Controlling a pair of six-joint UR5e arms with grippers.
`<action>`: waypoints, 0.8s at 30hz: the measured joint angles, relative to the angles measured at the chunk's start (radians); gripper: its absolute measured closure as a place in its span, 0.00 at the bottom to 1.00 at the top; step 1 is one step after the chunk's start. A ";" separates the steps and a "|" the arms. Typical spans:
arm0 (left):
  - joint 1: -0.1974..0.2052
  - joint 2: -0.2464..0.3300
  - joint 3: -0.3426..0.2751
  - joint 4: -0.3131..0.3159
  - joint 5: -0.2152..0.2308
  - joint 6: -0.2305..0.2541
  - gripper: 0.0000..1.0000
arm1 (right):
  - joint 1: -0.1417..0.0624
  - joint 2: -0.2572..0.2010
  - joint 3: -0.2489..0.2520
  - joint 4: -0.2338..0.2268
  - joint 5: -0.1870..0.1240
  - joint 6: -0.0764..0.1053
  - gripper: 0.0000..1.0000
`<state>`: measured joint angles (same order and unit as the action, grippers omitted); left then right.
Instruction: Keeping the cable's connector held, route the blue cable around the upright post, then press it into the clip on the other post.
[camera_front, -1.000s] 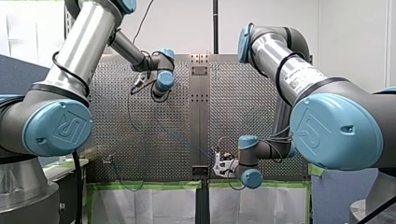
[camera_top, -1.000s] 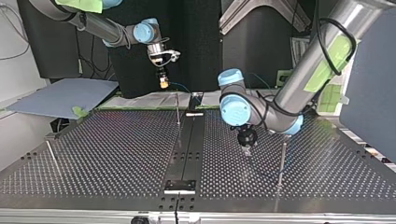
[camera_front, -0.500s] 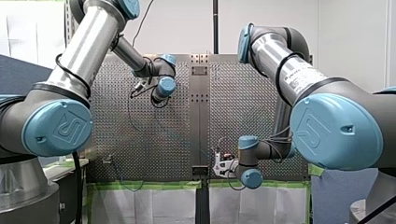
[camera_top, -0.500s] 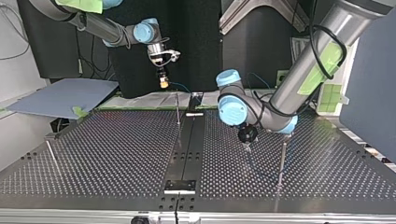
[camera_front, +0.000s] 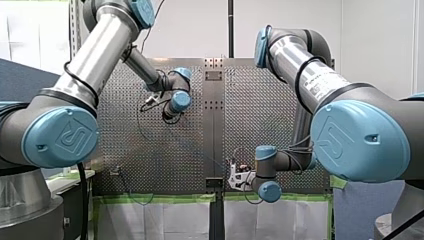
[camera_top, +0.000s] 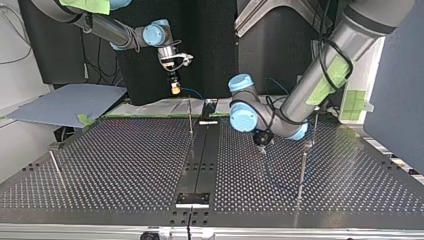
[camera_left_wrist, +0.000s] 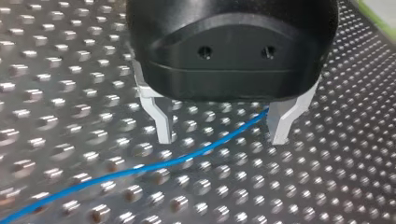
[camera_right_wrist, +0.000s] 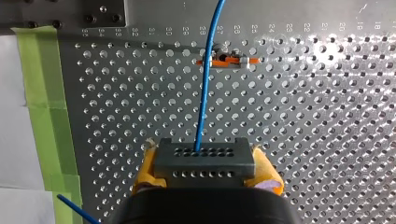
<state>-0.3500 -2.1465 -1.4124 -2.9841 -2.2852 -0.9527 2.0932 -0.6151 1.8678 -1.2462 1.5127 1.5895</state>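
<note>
Nearest in the top view, the upright post stands at four o'clock from your left gripper. Its metal fingers straddle the blue cable, wide apart and gripping nothing, probably to steer it. Farthest, at ten o'clock, your right gripper clamps the connector as anchor.

A thin blue cable runs straight out of its dark grey connector.

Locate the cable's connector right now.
The connector is clamped between the yellow pads of my right claw, with the blue cable leaving it; in the top view, it hangs left of centre, above the table's far edge.
</note>
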 joint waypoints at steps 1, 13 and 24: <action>0.001 -0.008 0.000 0.000 -0.001 0.000 0.00 | 0.000 0.000 0.000 0.000 0.000 0.000 1.00; -0.003 -0.093 0.000 -0.004 0.008 -0.022 0.00 | 0.000 0.000 0.000 -0.002 0.000 0.000 1.00; -0.008 -0.126 0.000 -0.002 0.092 -0.108 0.00 | 0.000 0.000 0.000 -0.005 0.000 -0.001 1.00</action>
<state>-0.3583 -2.2725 -1.4124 -2.9858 -2.1931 -1.0608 2.0932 -0.6146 1.8678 -1.2508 1.5126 1.5882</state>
